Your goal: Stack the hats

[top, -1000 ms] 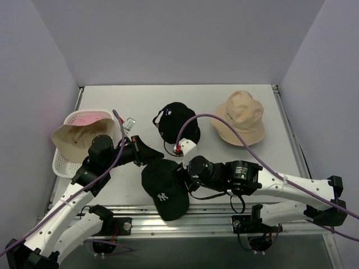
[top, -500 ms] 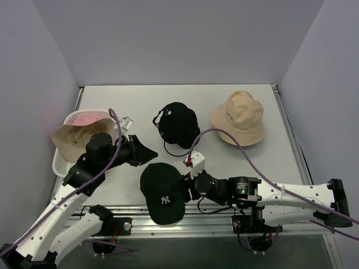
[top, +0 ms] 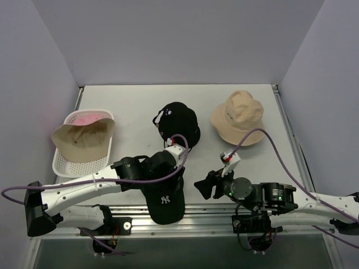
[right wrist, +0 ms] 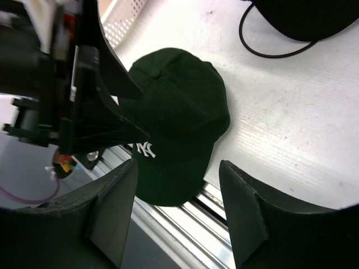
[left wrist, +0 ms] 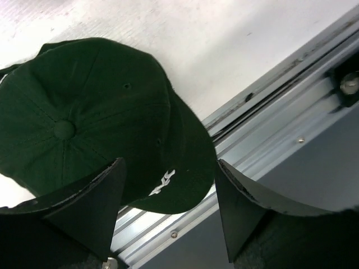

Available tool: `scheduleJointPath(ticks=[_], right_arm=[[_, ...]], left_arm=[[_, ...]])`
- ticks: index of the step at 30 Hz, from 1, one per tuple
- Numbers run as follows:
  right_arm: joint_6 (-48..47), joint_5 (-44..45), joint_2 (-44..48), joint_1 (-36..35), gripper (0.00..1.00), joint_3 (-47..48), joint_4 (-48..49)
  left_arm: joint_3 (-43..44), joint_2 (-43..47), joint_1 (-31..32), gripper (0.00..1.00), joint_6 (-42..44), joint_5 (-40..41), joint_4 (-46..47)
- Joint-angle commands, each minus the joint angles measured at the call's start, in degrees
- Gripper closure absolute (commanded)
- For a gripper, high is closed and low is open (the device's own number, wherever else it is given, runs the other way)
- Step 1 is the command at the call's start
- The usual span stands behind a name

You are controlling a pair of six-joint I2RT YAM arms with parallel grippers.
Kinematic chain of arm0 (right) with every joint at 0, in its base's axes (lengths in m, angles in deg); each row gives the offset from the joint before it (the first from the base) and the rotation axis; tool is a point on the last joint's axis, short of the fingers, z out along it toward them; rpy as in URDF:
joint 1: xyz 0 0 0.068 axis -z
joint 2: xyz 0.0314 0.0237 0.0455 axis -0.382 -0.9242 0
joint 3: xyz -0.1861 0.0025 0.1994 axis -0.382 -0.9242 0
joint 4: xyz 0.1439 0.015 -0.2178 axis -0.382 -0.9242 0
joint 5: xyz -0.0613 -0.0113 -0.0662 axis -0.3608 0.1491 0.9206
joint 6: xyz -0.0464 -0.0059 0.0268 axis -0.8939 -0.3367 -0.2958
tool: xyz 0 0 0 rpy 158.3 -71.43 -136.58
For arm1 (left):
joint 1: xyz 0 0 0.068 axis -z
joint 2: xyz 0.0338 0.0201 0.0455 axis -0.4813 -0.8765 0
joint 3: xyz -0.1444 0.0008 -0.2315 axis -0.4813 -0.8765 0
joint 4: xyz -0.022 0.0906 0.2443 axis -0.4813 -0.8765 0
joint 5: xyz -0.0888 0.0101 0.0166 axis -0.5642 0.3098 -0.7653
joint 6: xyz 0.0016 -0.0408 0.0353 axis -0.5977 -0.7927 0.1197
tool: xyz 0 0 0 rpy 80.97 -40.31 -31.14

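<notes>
A dark green baseball cap (top: 166, 200) with a white logo lies at the table's front edge, its brim over the metal rail. My left gripper (top: 170, 175) hangs open just above its crown; in the left wrist view the cap (left wrist: 84, 123) lies below the spread fingers (left wrist: 95, 204), untouched. My right gripper (top: 202, 188) is open beside the cap's right side, clear of it, and sees the cap (right wrist: 179, 117) ahead. A black baseball cap (top: 178, 124) sits mid-table and a beige bucket hat (top: 240, 117) at the right. Another beige hat (top: 81, 140) covers a pink hat (top: 84, 119).
A white perforated basket (top: 64, 163) at the left edge holds the beige and pink hats. The black hat's cord (right wrist: 269, 51) loops on the table near the cap. A ribbed metal rail (top: 207, 216) runs along the front edge. Purple cables arch over both arms.
The left arm swung from beside the basket to over the green cap and its jaws opened. The right gripper drew back to the right, away from the cap. The cap slid toward the front edge.
</notes>
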Motion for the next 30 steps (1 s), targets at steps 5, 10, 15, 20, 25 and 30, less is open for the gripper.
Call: scheduleJointPath(ticks=[5, 10, 15, 20, 25, 30], right_arm=[[2.73, 3.44, 8.07, -0.57, 0.44, -2.05, -4.44], [2.64, 3.27, 9.22, -0.57, 0.44, -1.52, -4.26], [2.56, 3.53, 10.18, -0.57, 0.44, -1.52, -4.44], [2.56, 3.53, 10.54, -0.57, 0.44, -1.78, -3.82], [2.38, 2.39, 9.48, -0.57, 0.43, -1.87, -2.59], [2.38, 1.34, 8.26, -0.57, 0.43, -2.49, -0.22]], left_arm=[[7.51, -11.48, 4.51, 0.26, -0.62, 10.29, -6.24], [10.15, -17.10, 5.22, 0.26, -2.28, 15.03, -8.08], [9.63, -20.01, 5.22, 0.38, -2.64, 14.52, -6.60], [8.83, -19.93, 4.34, 0.88, -4.22, 14.96, -5.54], [7.61, -16.42, 3.90, 0.98, -4.92, 13.99, -4.04], [7.42, -10.71, 3.64, 0.98, -6.86, 15.22, -4.39]])
